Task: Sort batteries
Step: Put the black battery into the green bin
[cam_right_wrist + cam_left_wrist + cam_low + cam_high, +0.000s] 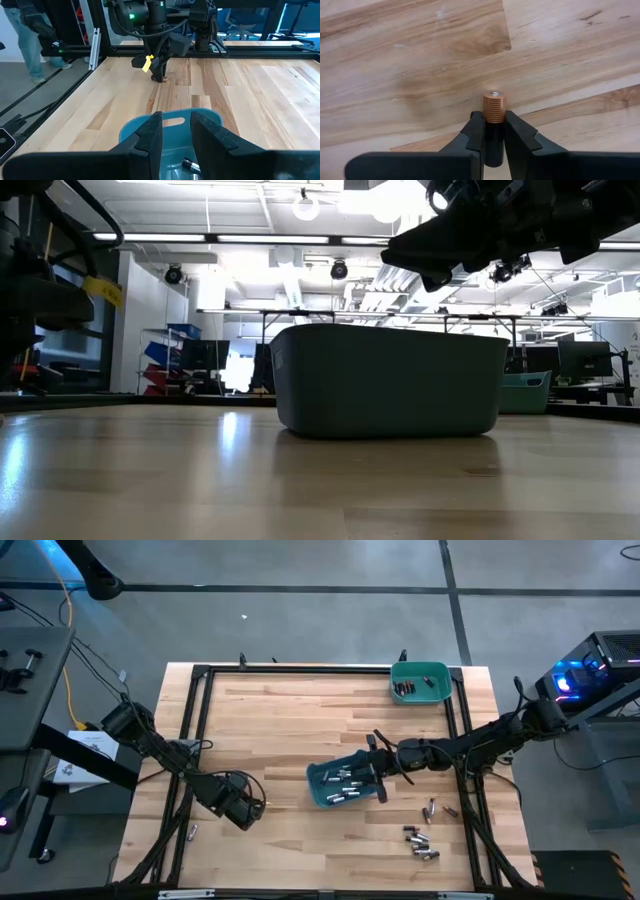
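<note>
My left gripper (250, 808) stands over the near left of the wooden table, pointing down, shut on one battery (493, 107) with a black body and a copper-coloured end. The right wrist view shows this gripper (161, 75) with its tips down at the wood. A teal bin (313, 783) with several batteries inside rests on its bottom at mid-table (390, 380). My right gripper (378, 775) hovers over the bin's right end, above the rim (440, 260). Its fingers are apart with nothing between them (177, 125). My left gripper pinches the battery's black body (493, 137) between its two fingers (475, 132), coming from above and pointing down. The fingers lie across the battery. Its copper end (493, 106) sticks out past the fingertips, and the battery appears to lie flat on the wood.
A second teal bin (441, 671) holding several batteries stands at the far right corner. Several loose batteries (420, 842) lie near the front right. One battery (193, 832) lies by the black frame rail at the left. A person (30, 40) stands beyond the table.
</note>
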Controlling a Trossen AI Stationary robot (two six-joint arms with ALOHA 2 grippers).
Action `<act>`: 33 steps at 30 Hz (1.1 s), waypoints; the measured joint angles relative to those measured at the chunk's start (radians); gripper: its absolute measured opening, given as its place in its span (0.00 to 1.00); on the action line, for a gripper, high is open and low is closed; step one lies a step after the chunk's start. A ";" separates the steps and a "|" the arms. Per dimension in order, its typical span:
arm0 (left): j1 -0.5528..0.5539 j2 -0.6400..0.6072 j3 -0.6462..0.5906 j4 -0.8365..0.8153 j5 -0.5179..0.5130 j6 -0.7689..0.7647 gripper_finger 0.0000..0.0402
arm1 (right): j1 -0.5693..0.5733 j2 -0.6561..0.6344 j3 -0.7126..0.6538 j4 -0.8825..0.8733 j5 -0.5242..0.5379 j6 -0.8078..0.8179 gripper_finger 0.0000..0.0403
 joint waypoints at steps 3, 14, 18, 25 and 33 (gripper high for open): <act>0.000 0.000 0.000 0.000 -0.003 -0.006 0.09 | 0.000 0.000 0.000 0.000 0.000 -0.001 0.23; 0.002 -0.055 0.014 -0.079 -0.146 -0.010 0.09 | 0.000 0.000 0.000 -0.002 0.000 0.000 0.23; -0.001 -0.133 0.021 -0.082 -0.376 -0.002 0.09 | 0.000 0.000 0.000 -0.009 0.000 -0.005 0.23; 0.021 -0.234 0.021 0.086 -0.981 0.286 0.09 | 0.000 0.000 0.000 0.065 0.000 0.047 0.23; 0.136 -0.214 0.021 0.911 -0.884 1.337 0.09 | -0.001 0.000 0.000 0.228 -0.011 0.027 0.36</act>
